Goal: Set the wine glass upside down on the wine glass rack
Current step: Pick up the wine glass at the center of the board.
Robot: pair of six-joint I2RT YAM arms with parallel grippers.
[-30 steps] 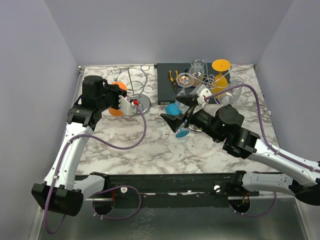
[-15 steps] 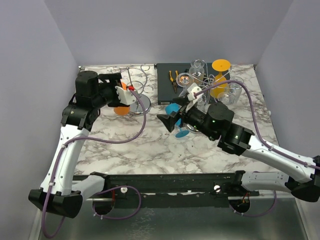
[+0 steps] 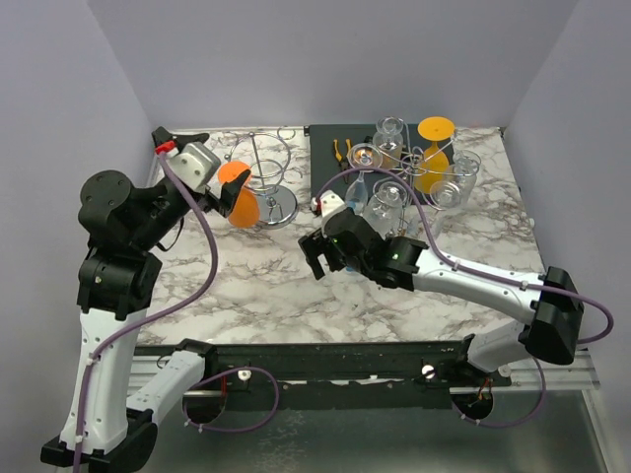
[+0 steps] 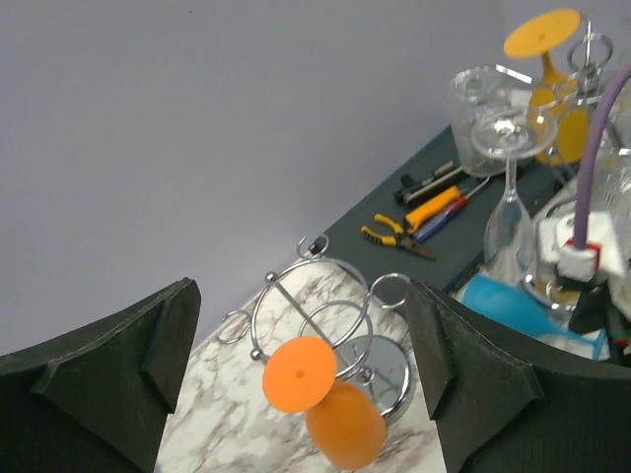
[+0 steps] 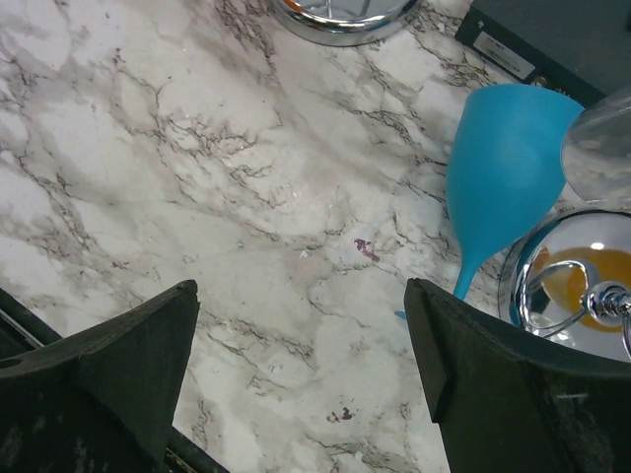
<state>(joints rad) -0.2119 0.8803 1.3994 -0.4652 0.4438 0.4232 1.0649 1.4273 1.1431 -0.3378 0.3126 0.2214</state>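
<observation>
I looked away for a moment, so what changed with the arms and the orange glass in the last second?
The left claw let go of the orange glass, opened and pulled back up and to the left; the glass hangs upside down on the rack. The right claw, open, moved down, near the blue glass lying on the table. The dark tool tray stayed put.

Marble table (image 3: 246, 286), wire rack (image 3: 281, 205), dark tray (image 3: 323, 177), blue glass (image 5: 501, 163)
</observation>
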